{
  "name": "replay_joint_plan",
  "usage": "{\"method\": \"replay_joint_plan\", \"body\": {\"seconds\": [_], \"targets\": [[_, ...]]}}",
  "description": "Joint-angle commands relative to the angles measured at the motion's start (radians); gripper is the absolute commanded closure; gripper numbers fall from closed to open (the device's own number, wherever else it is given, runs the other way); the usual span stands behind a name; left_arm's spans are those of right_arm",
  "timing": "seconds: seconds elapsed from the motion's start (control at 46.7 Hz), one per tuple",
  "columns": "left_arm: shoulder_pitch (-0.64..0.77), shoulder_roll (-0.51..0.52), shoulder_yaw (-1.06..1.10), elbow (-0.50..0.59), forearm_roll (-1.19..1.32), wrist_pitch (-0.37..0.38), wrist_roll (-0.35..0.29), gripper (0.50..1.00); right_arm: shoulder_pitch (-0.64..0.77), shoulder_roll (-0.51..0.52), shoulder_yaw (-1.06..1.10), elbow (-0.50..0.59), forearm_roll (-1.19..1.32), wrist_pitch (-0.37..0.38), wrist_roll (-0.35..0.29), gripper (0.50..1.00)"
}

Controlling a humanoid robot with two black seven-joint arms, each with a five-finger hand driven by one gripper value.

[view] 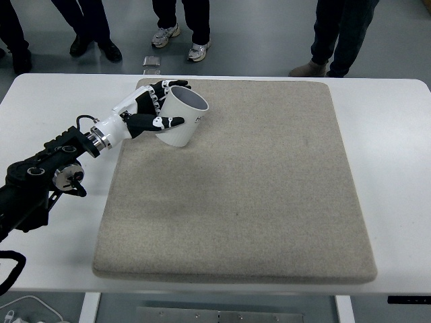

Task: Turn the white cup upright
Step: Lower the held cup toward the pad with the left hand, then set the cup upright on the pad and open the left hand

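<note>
White table [394, 134] – coarse beige mat [236, 195] | left robot hand [151, 108] clasps smooth white cup [180, 118] – tilted

Light is even, bright, from overhead, no hard shadows. My left hand [153, 108] and the white cup [182, 116] cast only a soft, faint shadow on the mat [236, 202]. Table [397, 168] is near blown-out white. Focus is sharp, slight edge bending.
</note>
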Motion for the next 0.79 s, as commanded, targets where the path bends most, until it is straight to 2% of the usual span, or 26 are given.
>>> {"method": "replay_joint_plan", "body": {"seconds": [0.0,0.6,0.771], "targets": [[0.000,0.000,0.002,0.000,0.000,-0.005,0.000,1.000,0.000,0.000,0.000,0.000,0.000,0.000,0.000,0.570],[0.024,0.014,0.004,0.000,0.008,-0.025,0.000,1.000,0.000,0.000,0.000,0.000,0.000,0.000,0.000,0.570],[0.026,0.014,0.004,0.002,0.008,-0.025,0.000,0.986,-0.001,0.000,0.000,0.000,0.000,0.000,0.000,0.570]]}}
